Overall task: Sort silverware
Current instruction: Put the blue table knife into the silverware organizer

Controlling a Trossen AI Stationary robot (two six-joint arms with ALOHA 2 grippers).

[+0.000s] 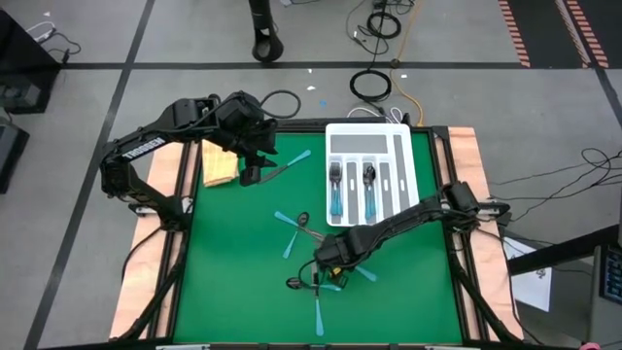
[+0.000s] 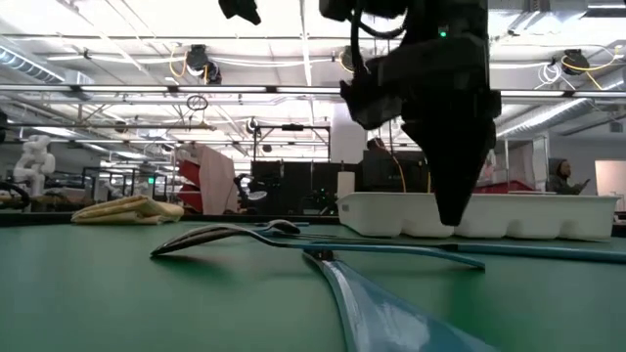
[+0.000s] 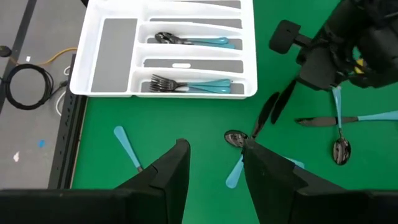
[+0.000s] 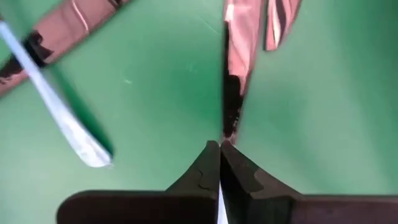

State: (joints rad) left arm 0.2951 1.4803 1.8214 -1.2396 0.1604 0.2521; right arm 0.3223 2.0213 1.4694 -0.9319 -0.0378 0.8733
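The right hand point(image 1: 328, 261) is shut and empty just above a blue-handled piece of silverware point(image 4: 219, 210) below the white compartmented tray point(image 1: 411, 146); the left hand point(image 1: 255, 163), fingers apart, hovers beside it.

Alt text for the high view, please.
Seen from above, the right gripper is down among blue-handled silverware scattered on a green mat. The left gripper hovers near a yellow cloth, beside a white tray holding a few pieces.

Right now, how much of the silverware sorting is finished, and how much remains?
Early stage. Two slots of the white tray hold silverware: forks and spoons. The right gripper is down just above the mat, shut on nothing. The left gripper hovers open near the tray. Several pieces still lie loose on the green mat.
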